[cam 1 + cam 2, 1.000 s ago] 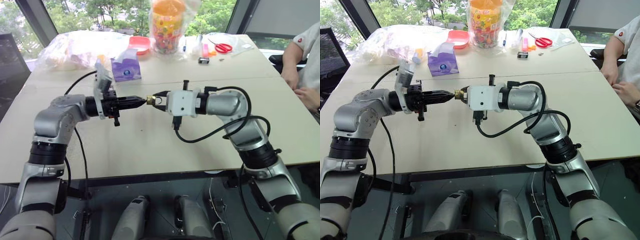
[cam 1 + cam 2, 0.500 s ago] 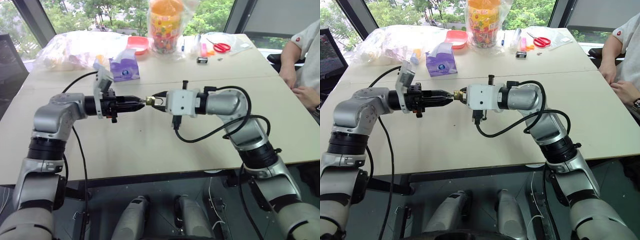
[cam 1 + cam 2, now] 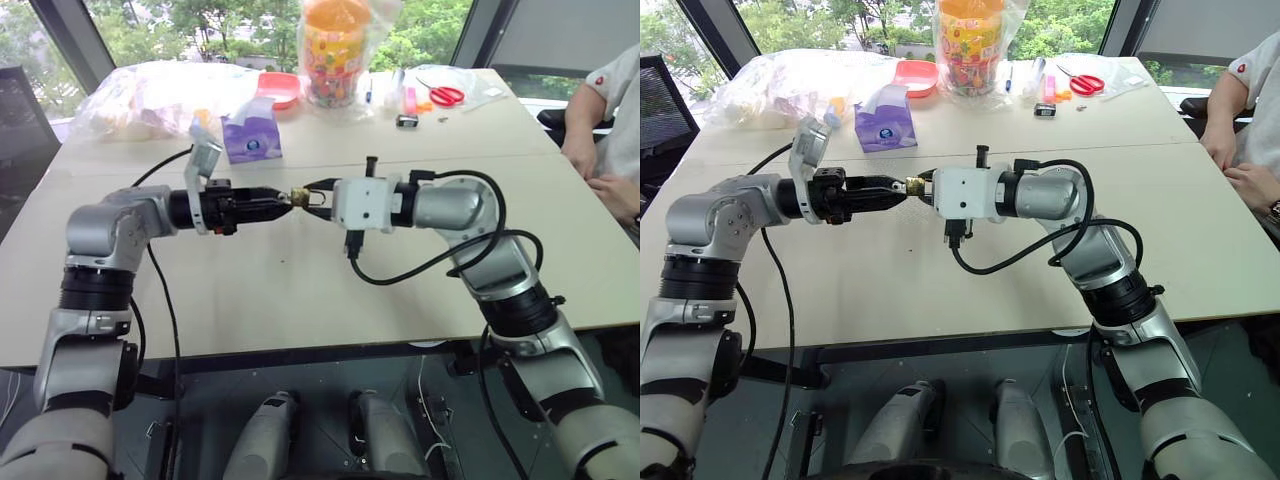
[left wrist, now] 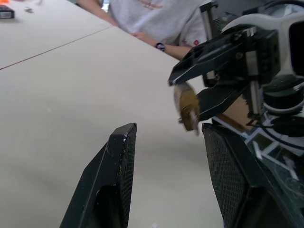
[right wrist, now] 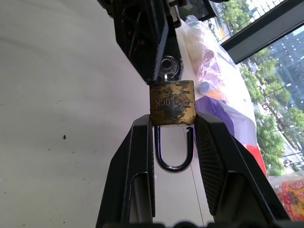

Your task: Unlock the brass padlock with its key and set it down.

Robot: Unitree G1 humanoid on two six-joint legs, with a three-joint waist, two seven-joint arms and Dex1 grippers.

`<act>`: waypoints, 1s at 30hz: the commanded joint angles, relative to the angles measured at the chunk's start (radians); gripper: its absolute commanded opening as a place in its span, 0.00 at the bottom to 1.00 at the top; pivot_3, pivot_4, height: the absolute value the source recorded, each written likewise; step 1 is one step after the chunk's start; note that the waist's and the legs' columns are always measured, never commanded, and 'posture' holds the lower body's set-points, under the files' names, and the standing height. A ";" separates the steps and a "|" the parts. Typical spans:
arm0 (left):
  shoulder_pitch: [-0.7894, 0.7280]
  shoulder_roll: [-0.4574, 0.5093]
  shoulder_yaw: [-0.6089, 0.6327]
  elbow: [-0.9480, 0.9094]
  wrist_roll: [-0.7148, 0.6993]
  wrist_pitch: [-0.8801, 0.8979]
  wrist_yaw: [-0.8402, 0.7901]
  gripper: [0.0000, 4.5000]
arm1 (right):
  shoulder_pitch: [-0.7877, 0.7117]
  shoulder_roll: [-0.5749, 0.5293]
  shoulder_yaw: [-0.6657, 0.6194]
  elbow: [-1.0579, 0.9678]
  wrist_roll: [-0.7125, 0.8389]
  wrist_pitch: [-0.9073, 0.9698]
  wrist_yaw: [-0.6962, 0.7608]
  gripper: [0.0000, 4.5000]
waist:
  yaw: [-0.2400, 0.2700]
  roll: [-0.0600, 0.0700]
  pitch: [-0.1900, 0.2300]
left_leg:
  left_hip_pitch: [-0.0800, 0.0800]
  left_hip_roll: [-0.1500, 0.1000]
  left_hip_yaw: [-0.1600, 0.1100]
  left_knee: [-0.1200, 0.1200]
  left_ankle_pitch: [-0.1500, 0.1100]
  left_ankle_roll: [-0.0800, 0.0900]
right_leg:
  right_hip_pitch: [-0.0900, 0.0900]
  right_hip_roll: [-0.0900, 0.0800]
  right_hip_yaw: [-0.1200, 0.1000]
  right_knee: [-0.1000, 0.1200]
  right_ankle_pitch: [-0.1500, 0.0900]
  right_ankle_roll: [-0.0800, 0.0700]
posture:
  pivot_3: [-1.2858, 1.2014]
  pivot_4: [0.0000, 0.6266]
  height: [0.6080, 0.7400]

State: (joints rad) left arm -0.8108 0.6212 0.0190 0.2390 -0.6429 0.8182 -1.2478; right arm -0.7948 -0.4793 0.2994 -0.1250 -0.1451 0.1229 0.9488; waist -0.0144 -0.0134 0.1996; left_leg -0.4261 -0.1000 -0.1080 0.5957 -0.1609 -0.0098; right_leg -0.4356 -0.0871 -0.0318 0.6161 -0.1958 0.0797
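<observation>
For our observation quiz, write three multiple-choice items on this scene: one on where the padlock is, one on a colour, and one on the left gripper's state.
1. Where is the brass padlock?
A) lying on the table
B) clamped between the right gripper's fingers
C) in the person's hand

2. What colour is the tissue pack?
A) purple
B) green
C) black

3. How is the left gripper?
A) shut on the key
B) open
C) shut on the padlock's shackle

Answers:
1 B: its body sits between the two fingers, above the table.
2 A: its wrapper is purple.
3 B: its fingers stand apart, and the key sits in the padlock.
</observation>
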 commanded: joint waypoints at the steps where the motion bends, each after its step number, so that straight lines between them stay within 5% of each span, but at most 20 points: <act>1: -0.019 0.011 0.020 -0.034 -0.019 -0.002 -0.024 0.51 | -0.026 -0.004 -0.011 -0.036 0.002 -0.013 -0.015 0.15 | -0.001 0.000 0.000 | 0.000 0.000 0.000 0.000 0.000 0.000 | 0.000 0.000 0.000 0.000 0.000 0.000 | 0.52 0.24 1.00; 14: -0.057 -0.053 0.006 0.022 0.014 -0.030 0.028 0.51 | -0.035 0.008 -0.007 -0.037 -0.003 -0.013 -0.019 0.15 | 0.001 0.000 0.000 | 0.000 0.000 0.000 0.000 0.000 0.000 | 0.000 0.000 0.000 0.000 0.001 0.000 | 0.52 0.24 1.00; 20: -0.058 -0.061 -0.005 0.024 0.027 -0.031 0.014 0.02 | -0.033 0.008 -0.005 -0.040 -0.007 -0.009 -0.024 0.15 | -0.001 0.000 0.000 | 0.000 0.000 0.000 0.000 0.000 0.000 | 0.000 0.000 0.000 0.000 0.001 0.001 | 0.52 0.24 1.00; 28: -0.064 -0.064 0.000 0.035 0.039 -0.044 0.020 0.02 | -0.030 0.005 -0.005 -0.041 -0.010 0.004 -0.025 0.15 | 0.000 0.000 0.000 | 0.000 0.000 0.000 0.000 0.000 0.000 | 0.000 0.000 0.000 0.000 0.001 0.001 | 0.52 0.24 1.00; 30: -0.061 -0.064 0.006 0.031 0.036 -0.042 0.024 0.00 | -0.021 -0.004 -0.013 -0.044 -0.006 0.017 -0.021 0.38 | 0.000 0.000 0.000 | 0.000 0.000 0.000 0.000 0.000 0.000 | 0.000 0.000 0.000 0.000 0.001 0.001 | 0.52 0.24 1.00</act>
State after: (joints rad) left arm -0.8463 0.5504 0.0123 0.2860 -0.6095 0.7964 -1.2284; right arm -0.7974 -0.4757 0.3078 -0.1252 -0.1706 0.1327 0.9289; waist -0.0141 -0.0134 0.1996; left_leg -0.4261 -0.0999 -0.1079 0.5959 -0.1608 -0.0097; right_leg -0.4354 -0.0869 -0.0318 0.6162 -0.1946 0.0808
